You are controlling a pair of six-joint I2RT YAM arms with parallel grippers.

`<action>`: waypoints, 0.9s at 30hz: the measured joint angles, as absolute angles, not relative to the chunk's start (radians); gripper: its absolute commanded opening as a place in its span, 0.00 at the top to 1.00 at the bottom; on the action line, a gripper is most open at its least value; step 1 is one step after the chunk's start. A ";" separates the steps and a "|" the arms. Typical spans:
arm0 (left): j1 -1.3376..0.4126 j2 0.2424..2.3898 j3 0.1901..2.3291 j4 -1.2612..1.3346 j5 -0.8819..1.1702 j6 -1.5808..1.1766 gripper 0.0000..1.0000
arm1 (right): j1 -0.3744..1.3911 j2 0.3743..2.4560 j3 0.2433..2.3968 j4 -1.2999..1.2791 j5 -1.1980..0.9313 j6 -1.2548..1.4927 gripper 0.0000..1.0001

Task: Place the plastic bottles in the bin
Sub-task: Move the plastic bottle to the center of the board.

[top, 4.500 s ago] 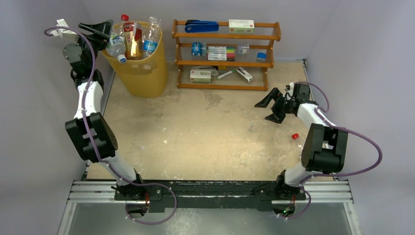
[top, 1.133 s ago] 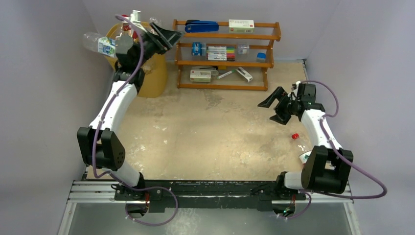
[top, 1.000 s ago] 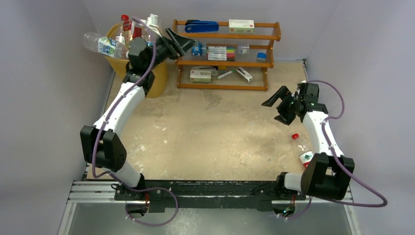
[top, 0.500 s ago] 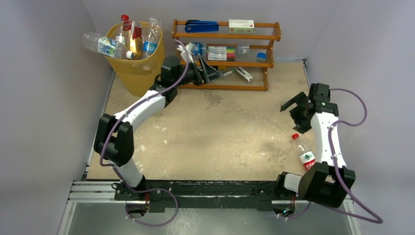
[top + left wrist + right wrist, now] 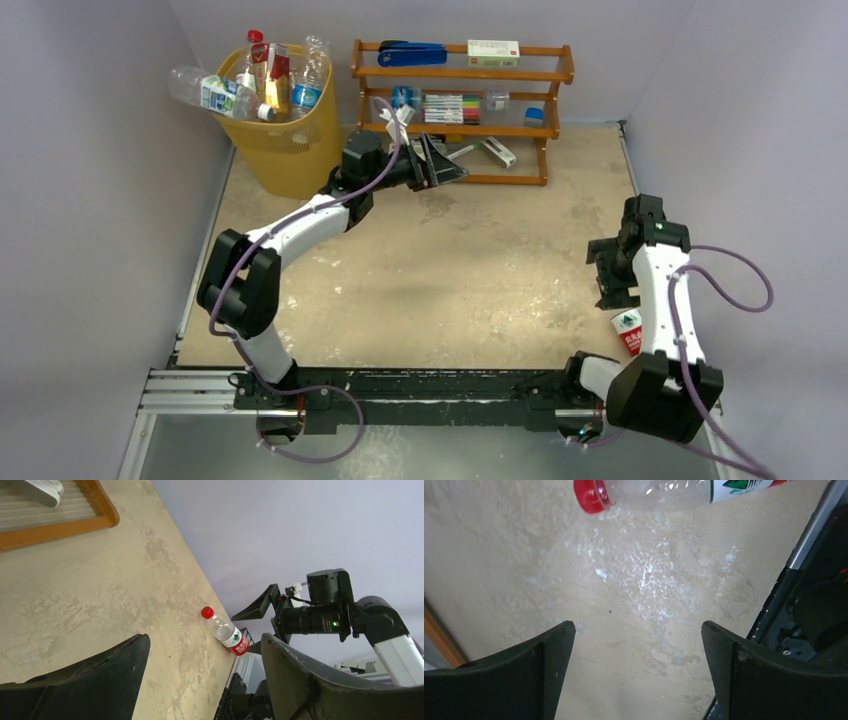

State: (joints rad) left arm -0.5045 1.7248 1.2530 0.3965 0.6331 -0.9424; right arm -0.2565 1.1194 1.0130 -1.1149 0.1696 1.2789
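Note:
The yellow bin (image 5: 283, 150) stands at the back left, filled with several plastic bottles (image 5: 272, 80); one clear bottle (image 5: 203, 91) lies over its left rim. Another clear bottle (image 5: 628, 331) with a red cap and a red-and-white label lies at the table's right edge, partly hidden by my right arm. It shows in the left wrist view as bottle (image 5: 226, 632) and at the top of the right wrist view as bottle (image 5: 664, 489). My right gripper (image 5: 605, 272) (image 5: 638, 630) hangs open just beside it, empty. My left gripper (image 5: 440, 165) (image 5: 205, 645) is open and empty in front of the shelf.
A brown wooden shelf rack (image 5: 460, 178) holding a blue stapler (image 5: 412, 53), white boxes and pens stands at the back, right behind my left gripper. Grey walls close in on the left, back and right. A metal rail (image 5: 430, 392) runs along the near edge.
My left arm has swung away from the bin, right and down to the front of the shelf. My right gripper has moved toward the near right, over the lying bottle.

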 measured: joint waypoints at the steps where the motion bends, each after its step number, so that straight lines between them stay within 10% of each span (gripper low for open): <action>1: -0.505 1.725 1.248 0.398 0.634 -0.943 0.18 | -0.257 1.139 1.016 -1.120 0.186 1.308 0.00; 27: -0.523 1.736 1.246 0.221 0.651 -0.845 0.19 | -0.402 1.472 1.128 -1.117 0.473 1.666 0.00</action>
